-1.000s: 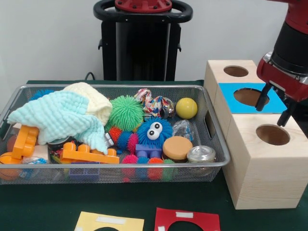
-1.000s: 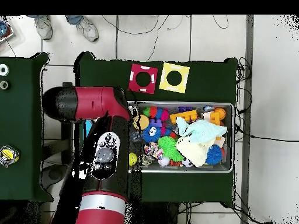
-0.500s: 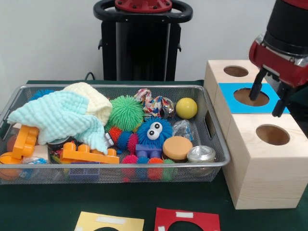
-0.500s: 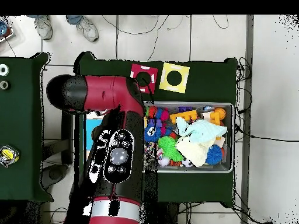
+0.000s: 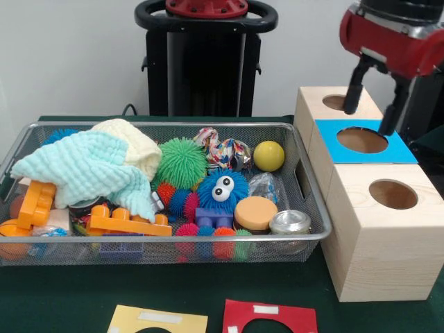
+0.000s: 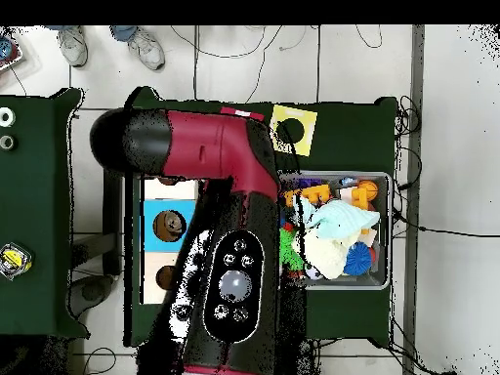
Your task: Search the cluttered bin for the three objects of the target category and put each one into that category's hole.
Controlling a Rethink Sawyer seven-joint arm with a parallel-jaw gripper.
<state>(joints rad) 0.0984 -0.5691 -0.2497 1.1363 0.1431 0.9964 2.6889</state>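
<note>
The claw (image 5: 370, 109) hangs empty with its two fingers spread apart above the blue-topped box (image 5: 395, 148), well away from the wire bin (image 5: 302, 182) where the candidates lie. The target category isn't stated; if the blue cover marks it, the spiky rubber toys fit best — the green ball (image 5: 181, 162) and the blue googly-eyed one (image 5: 222, 190). They look light, soft and squashy — I'd pinch deep across the middle, since the spikes will likely bend and slip.
</note>
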